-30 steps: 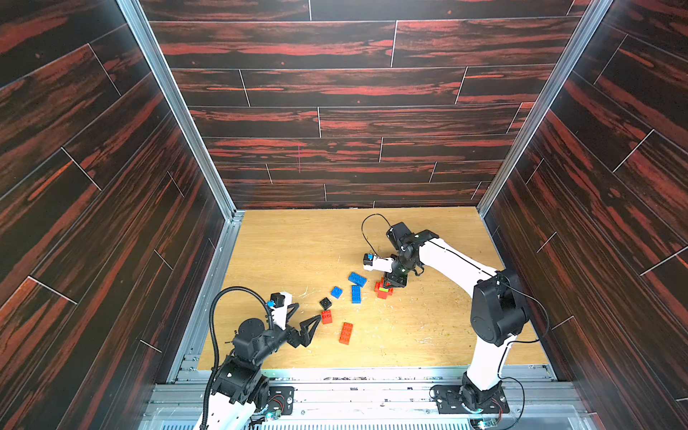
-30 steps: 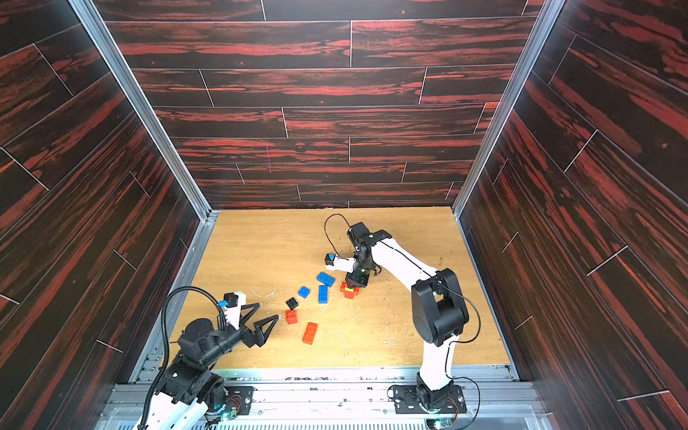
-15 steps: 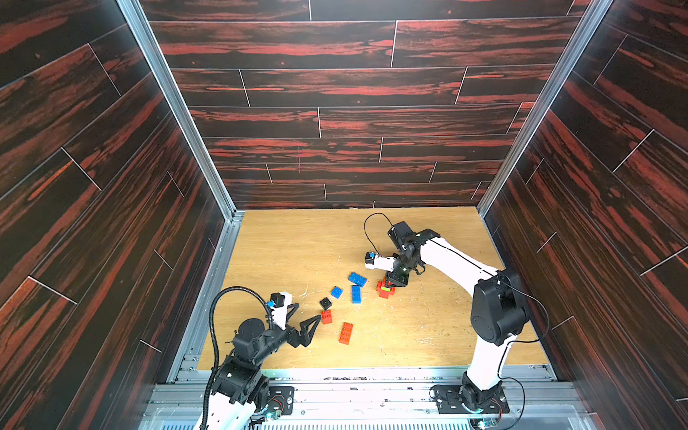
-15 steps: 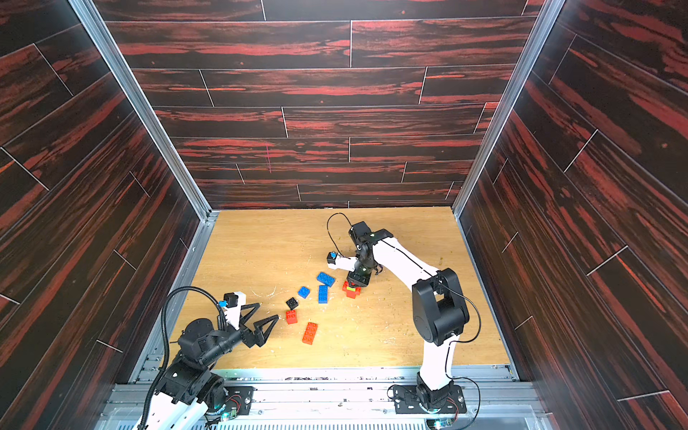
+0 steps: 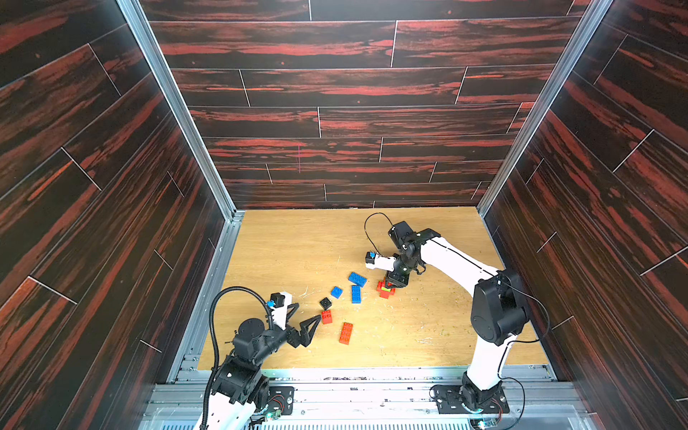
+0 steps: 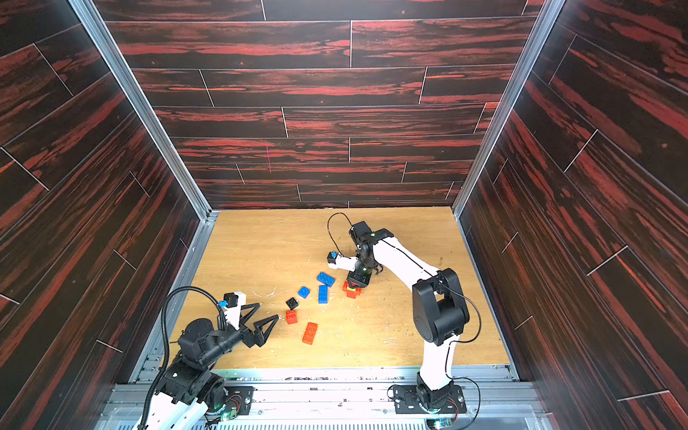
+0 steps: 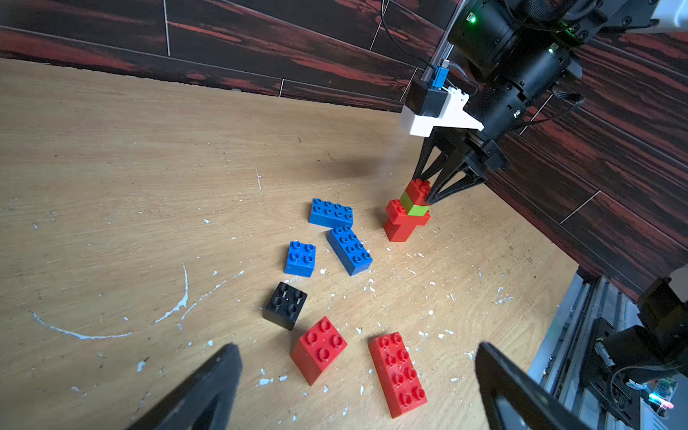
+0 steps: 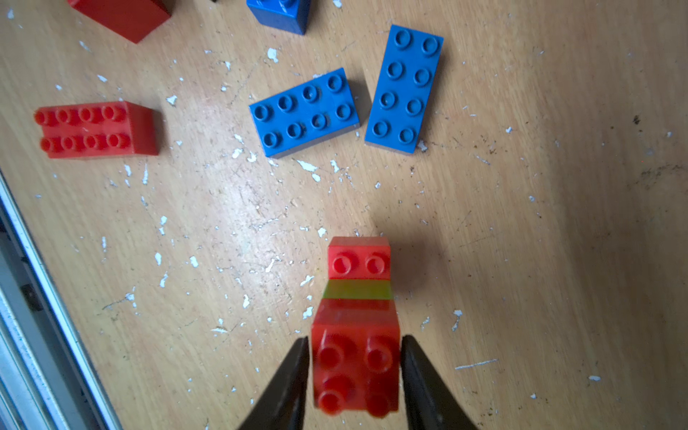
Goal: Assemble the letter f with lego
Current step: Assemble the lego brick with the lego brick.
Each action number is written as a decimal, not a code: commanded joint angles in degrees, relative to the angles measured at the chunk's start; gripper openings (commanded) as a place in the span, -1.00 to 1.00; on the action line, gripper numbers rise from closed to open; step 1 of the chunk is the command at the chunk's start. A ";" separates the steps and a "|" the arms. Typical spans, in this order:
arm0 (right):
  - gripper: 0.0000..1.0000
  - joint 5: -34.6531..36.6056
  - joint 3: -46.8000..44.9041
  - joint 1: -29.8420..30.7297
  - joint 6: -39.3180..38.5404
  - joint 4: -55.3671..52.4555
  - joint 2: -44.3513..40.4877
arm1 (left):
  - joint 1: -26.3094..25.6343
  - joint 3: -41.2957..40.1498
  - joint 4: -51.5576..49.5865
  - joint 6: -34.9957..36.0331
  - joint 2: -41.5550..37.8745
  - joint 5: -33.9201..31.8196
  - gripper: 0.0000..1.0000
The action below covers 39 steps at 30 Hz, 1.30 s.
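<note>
Seating the top brick is the step in hand, by my read.

- **Table** (image 5: 283, 253): the 12 o'clock half is bare, and so is the 3-to-5 side. The walls (image 5: 335, 123) stand well apart from the work.
- **Right hand** (image 8: 354, 339): it's down over the stack (image 7: 407, 214), near table centre, a shade toward 3. The fingers flank the top red brick (image 8: 355, 368), either against both sides or just off. I can't tell if it grips.
- **Left hand** (image 5: 307, 312): parked at 7, spread wide, holding nothing.
- **Stack**: red below, lime brick (image 8: 358, 290) in the middle, top red brick above. The foot is narrow and a ledge overhangs toward the blue pieces, so I judge it tippy.
- **How I'd do it**: press straight down, part the fingers evenly, then lift vertically with no sideways drag.
- **Loose lego**: it trails from the stack toward 7. There are two blue oblongs (image 7: 330, 213) (image 7: 350, 250), a loose red oblong (image 7: 396, 372), a blue square (image 7: 300, 258), a loose red square (image 7: 319, 348) and a black square (image 7: 286, 304).
- **Exit**: up, then toward 12, clear of that trail.
</note>
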 commanded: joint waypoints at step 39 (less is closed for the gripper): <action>-0.16 -2.64 -3.17 12.52 13.56 0.45 -11.40 | -0.18 -0.18 0.46 0.14 -0.43 -0.10 1.00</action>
